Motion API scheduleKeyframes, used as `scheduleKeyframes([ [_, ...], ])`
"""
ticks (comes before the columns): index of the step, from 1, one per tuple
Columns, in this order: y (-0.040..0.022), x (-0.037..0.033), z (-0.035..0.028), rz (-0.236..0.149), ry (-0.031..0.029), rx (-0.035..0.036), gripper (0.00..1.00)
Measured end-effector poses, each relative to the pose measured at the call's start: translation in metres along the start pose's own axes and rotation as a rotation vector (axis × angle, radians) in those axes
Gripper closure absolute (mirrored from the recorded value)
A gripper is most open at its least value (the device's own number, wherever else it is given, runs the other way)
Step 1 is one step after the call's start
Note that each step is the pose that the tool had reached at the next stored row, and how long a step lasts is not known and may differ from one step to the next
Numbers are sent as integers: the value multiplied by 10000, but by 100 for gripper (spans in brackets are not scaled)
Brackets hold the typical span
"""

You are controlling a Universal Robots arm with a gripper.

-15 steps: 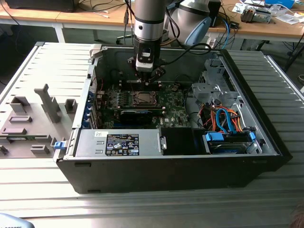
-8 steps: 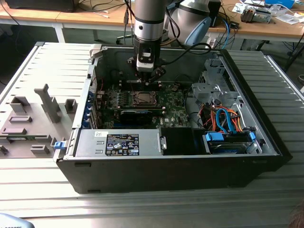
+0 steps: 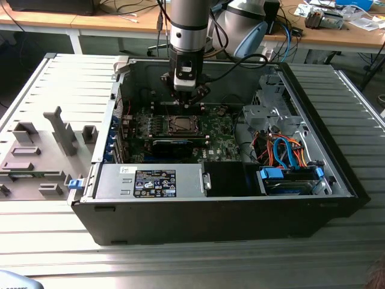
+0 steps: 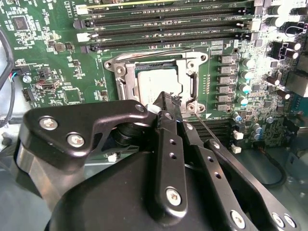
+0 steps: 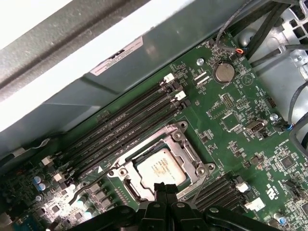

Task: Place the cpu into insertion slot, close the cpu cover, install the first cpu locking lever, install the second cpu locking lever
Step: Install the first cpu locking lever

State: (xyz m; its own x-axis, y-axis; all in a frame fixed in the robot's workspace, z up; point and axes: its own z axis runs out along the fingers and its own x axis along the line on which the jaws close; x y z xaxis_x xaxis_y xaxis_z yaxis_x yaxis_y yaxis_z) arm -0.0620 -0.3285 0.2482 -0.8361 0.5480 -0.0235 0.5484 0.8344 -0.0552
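Gripper fingers shut together, nothing visibly held
Seated in its socket mid-board: chip, cover flat around it; closed fingertips sit at the socket edge nearest the wrist; thin lever rod just beside them.

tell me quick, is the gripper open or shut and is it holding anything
Gripper: shut, its tip at the edge of the thin silver-grey metal square cpu cover; nothing visibly held.
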Motion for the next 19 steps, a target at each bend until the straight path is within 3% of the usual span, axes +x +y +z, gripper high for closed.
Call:
scheduleKeyframes([
  [19,0,0,0,-538,-30,-13,89],
])
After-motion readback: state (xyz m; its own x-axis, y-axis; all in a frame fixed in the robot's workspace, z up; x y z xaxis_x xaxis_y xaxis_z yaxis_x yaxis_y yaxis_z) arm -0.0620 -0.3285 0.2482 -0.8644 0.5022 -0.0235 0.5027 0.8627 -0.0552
